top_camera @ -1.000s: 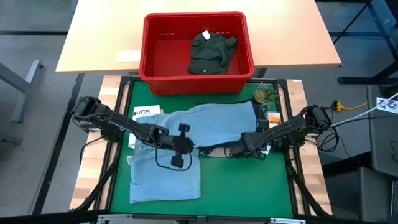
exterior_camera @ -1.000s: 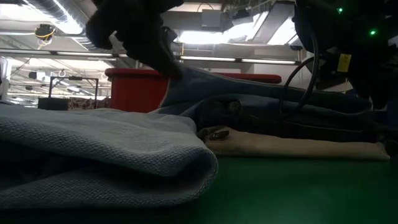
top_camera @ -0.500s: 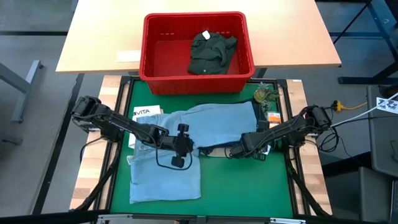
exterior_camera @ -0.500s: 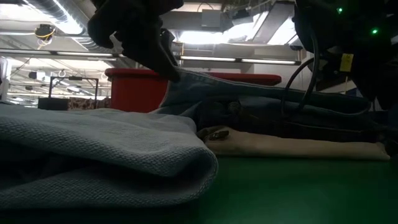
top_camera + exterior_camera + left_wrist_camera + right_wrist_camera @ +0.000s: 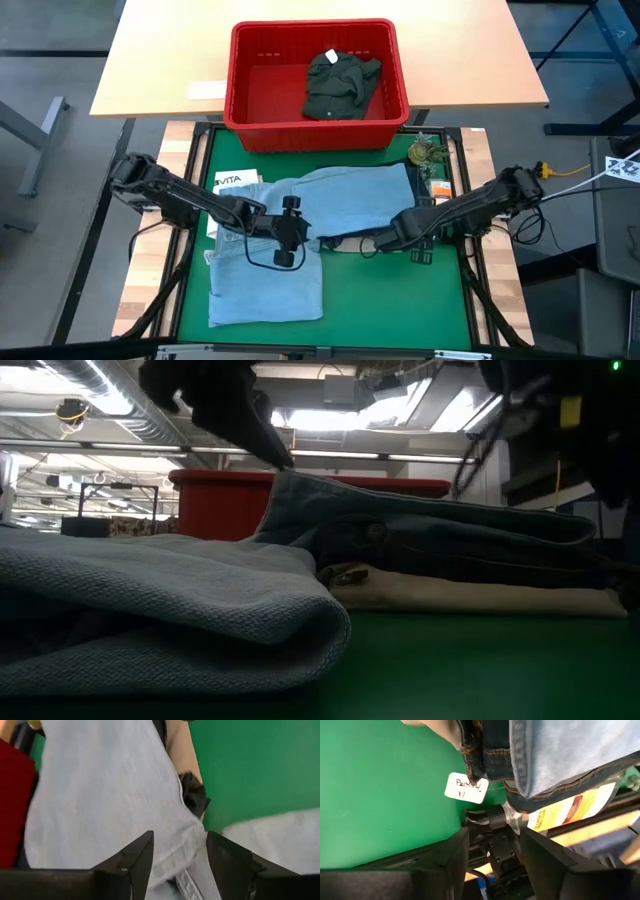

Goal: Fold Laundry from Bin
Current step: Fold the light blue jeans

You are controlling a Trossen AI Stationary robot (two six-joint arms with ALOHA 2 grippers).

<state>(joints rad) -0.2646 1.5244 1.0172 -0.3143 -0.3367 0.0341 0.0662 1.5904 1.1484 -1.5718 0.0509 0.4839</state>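
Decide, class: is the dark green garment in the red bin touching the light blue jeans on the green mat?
Apart. The high view shows the dark green garment lying inside the red bin, whose front wall stands between it and the light blue jeans on the mat.

Both arms reach inward, left claw [image 5: 297, 232] and right claw [image 5: 378, 243] spread.

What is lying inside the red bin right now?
In the bin lies one crumpled dark olive-green garment, toward its right side. The rest of the floor shows bare red plastic. Whether anything sits beneath that garment cannot be seen.
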